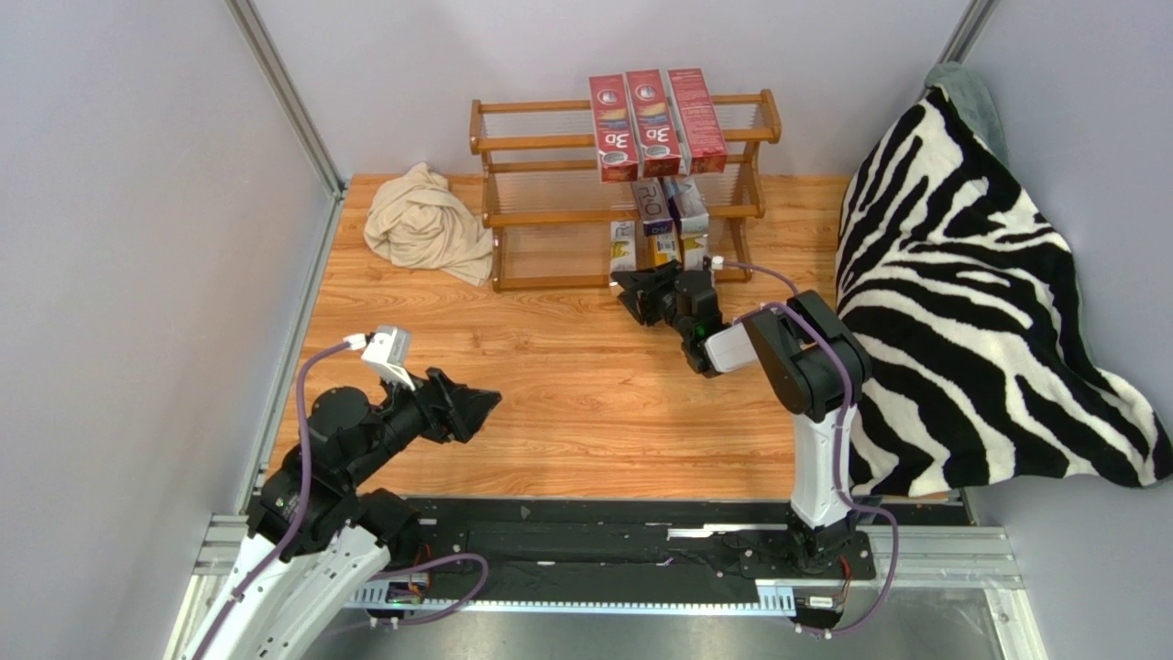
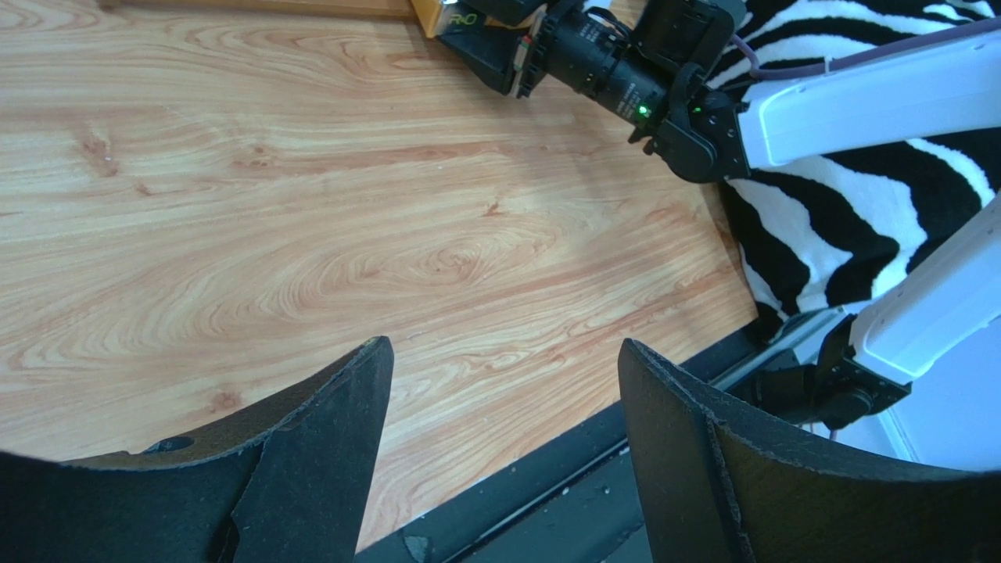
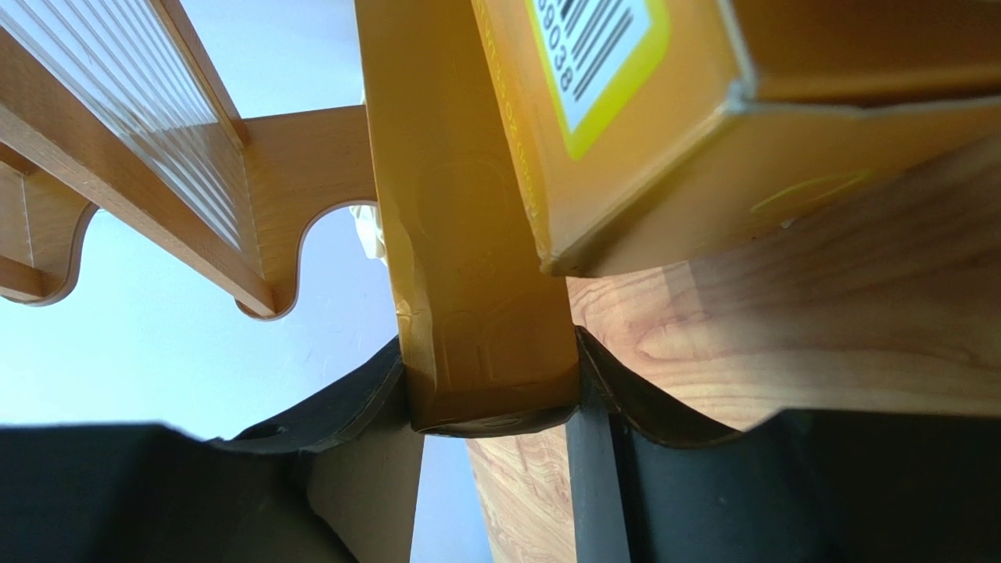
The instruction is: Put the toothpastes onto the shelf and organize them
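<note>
The wooden shelf stands at the back of the table. Three red toothpastes lie side by side across its top tier, and silver-purple ones lie on the middle tier. More cartons sit at the bottom tier. My right gripper reaches in at that bottom tier. In the right wrist view it is shut on the end of a golden-looking carton, with a barcoded carton right beside it. My left gripper hovers open over the near left table, its fingers empty.
A crumpled beige cloth lies left of the shelf. A zebra-striped blanket covers the right side. The shelf's end panel and rails stand close to the left of the held carton. The black base rail runs along the near edge.
</note>
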Action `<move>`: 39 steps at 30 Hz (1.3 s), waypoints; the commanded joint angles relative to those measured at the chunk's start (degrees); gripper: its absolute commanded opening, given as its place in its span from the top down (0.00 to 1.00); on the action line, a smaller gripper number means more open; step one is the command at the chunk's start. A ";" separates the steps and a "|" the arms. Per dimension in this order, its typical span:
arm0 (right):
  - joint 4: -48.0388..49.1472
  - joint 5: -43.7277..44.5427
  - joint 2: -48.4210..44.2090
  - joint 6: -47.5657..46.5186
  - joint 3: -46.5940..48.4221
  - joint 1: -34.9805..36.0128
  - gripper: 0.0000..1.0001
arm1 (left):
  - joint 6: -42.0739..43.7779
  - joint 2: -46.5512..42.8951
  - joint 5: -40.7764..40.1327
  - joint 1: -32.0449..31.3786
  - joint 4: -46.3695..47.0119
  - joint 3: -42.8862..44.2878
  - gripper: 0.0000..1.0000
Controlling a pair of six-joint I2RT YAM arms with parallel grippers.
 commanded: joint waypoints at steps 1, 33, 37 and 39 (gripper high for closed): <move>3.09 -1.57 1.84 1.79 2.79 -0.65 0.66 | 0.42 0.27 1.85 0.20 2.36 -0.28 0.21; -7.01 -3.50 -15.99 -9.46 -11.35 0.41 0.00 | 1.38 2.30 4.05 0.20 4.30 -0.64 0.22; -6.48 -5.17 -20.99 -10.60 -15.66 0.93 0.00 | 2.09 2.38 2.56 0.20 3.24 0.33 0.19; -8.49 -7.01 -23.46 -13.23 -16.89 1.20 0.00 | 2.35 2.21 2.11 0.20 2.72 0.95 0.18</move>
